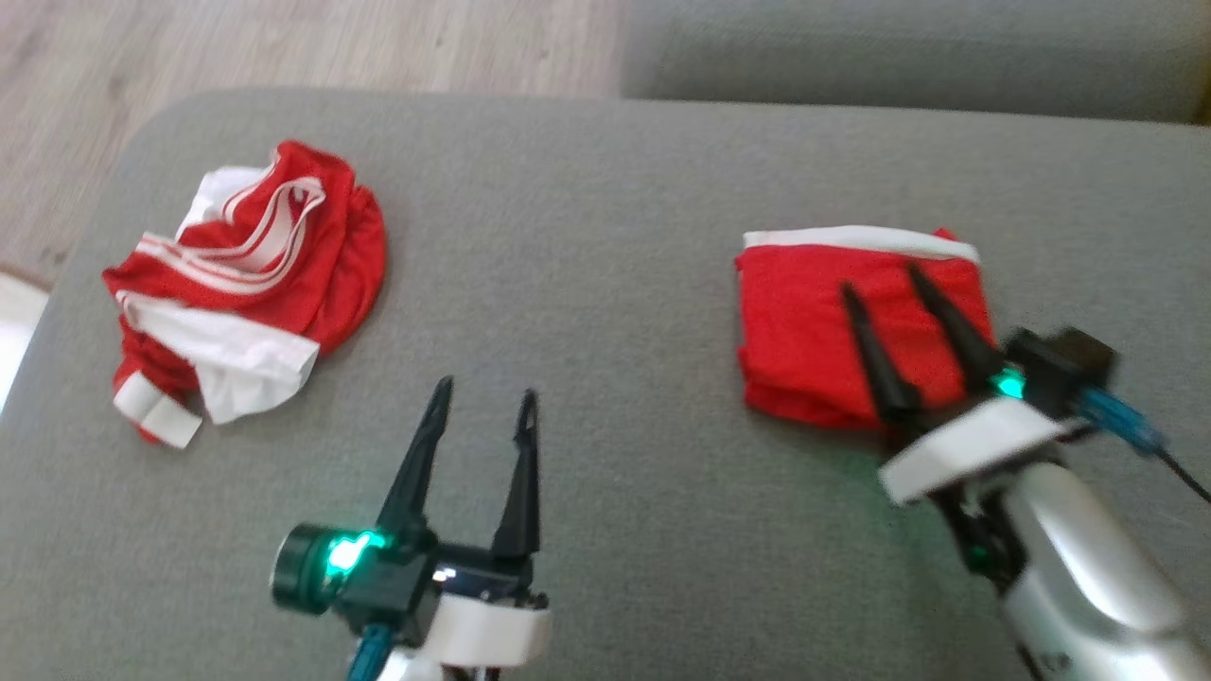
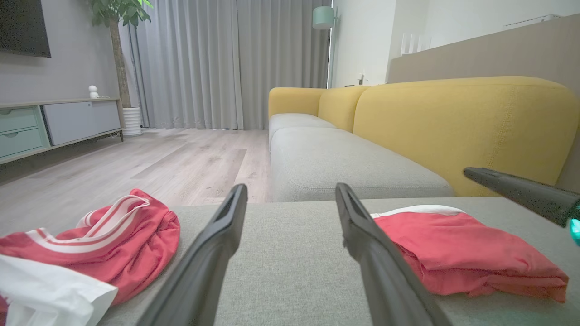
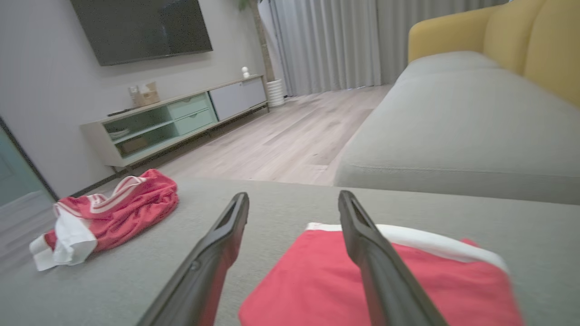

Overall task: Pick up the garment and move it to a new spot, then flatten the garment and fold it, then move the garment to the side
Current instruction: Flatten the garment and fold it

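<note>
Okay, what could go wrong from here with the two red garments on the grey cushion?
1. The open right tool is over the folded garment. If it pulls away low, it might catch the top layer and undo the fold.
2. The crumpled garment lies near the edge of the cushion. A clumsy reach by the left tool might push it onto the floor.

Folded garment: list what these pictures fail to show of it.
Head view: the right gripper covers part of the folded garment; contact with the cloth cannot be told.
Right wrist view: its near edge is cut by the bottom edge, its right side blurred.
Left wrist view: the left gripper hides its left end.
</note>
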